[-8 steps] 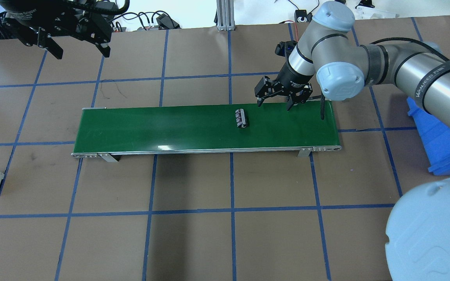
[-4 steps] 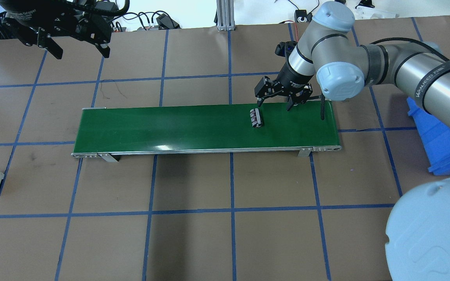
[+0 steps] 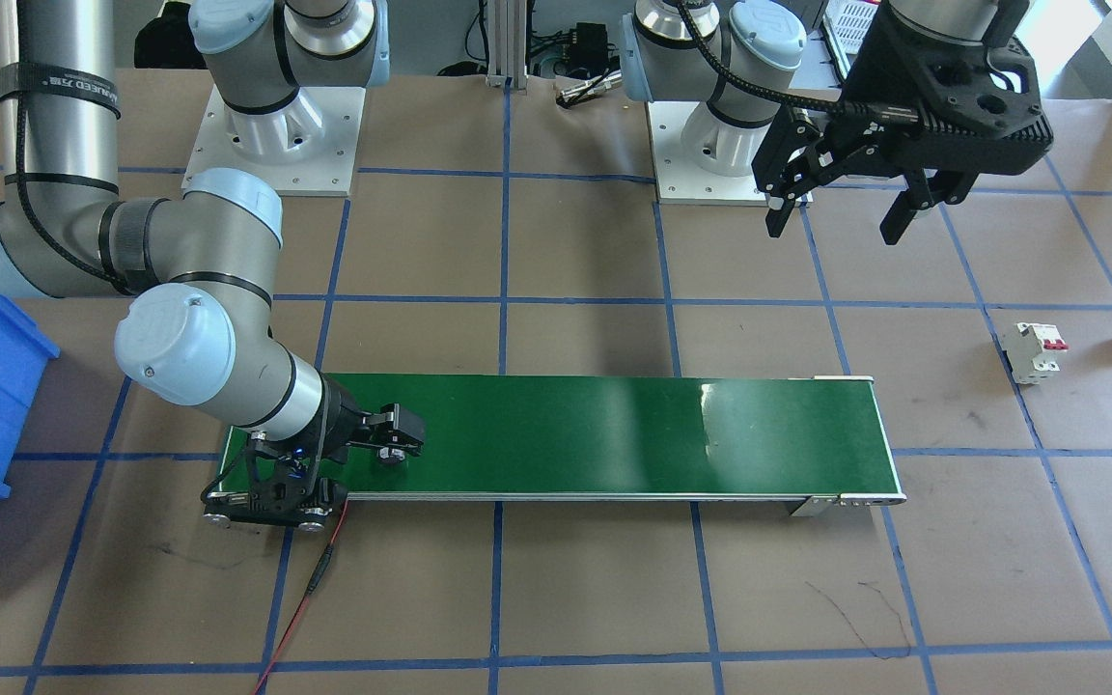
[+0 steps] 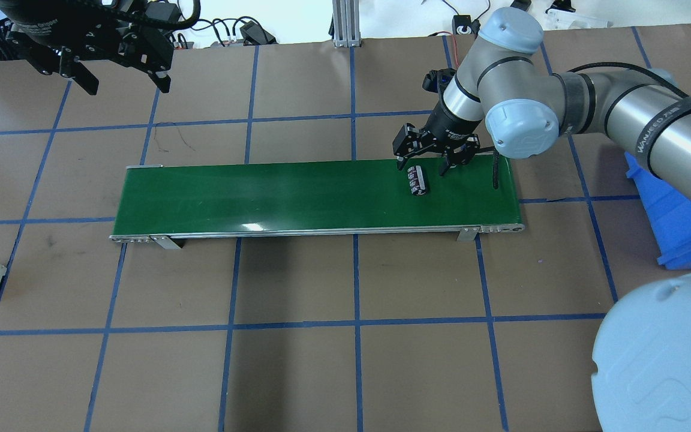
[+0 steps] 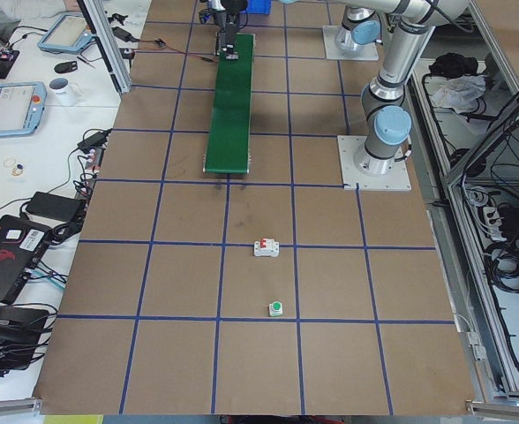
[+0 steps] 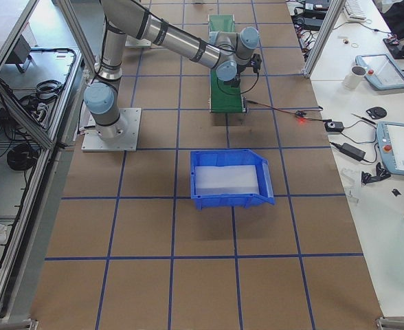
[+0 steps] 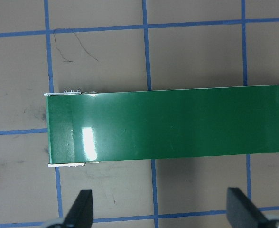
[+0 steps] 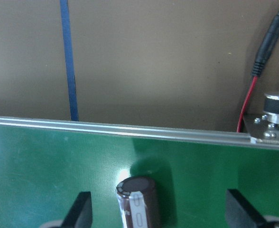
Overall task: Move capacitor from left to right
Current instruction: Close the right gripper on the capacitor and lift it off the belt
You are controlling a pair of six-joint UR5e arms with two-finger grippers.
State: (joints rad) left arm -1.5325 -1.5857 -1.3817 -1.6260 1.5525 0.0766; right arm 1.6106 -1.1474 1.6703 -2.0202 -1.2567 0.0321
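The capacitor (image 4: 418,180) lies on its side on the green conveyor belt (image 4: 261,195), near the belt's right end, its axis across the belt; the right gripper (image 4: 421,170) stands spread astride its far end, pinching nothing; in the right wrist view it sits off-centre, nearer one finger (image 8: 81,211). The grasp likely goes best if the gripper centres on the sleeve, drops low enough to catch the round flanks, then closes gently so the cylinder cannot roll away. The right arm reaches forward, wrist bent down, tool tilted steeply toward the belt; the left gripper (image 4: 129,88) hangs spread and empty, well apart, high beyond the belt's left end.
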